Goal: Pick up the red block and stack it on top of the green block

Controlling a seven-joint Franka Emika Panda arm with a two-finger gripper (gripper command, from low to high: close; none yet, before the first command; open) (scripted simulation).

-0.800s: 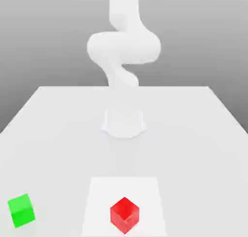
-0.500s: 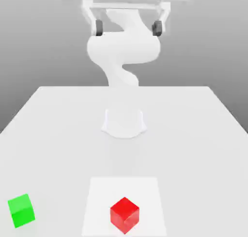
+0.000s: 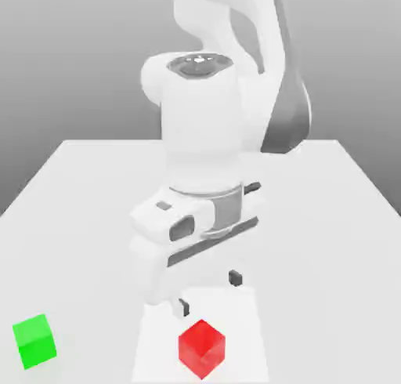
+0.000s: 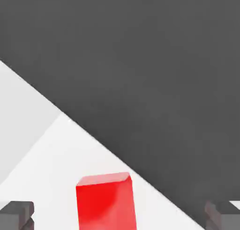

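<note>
The red block (image 3: 201, 347) rests on a paler square patch near the front of the table, and it is seen again between the fingertips (image 4: 17, 215) in the hand view as red block (image 4: 107, 201). My gripper (image 3: 209, 291) hangs open just above and slightly behind it, with its jaws wide apart and not touching the cube. The green block (image 3: 34, 340) sits alone at the front of the exterior view's left, well away from the gripper.
The white table (image 3: 329, 218) carries a lighter square patch (image 3: 247, 316) under the red block. The arm's bulky white links (image 3: 205, 139) stand over the middle of the table behind the gripper.
The arm has swung forward and down from high up. The open gripper now hangs just above the red block. Neither block has moved.
</note>
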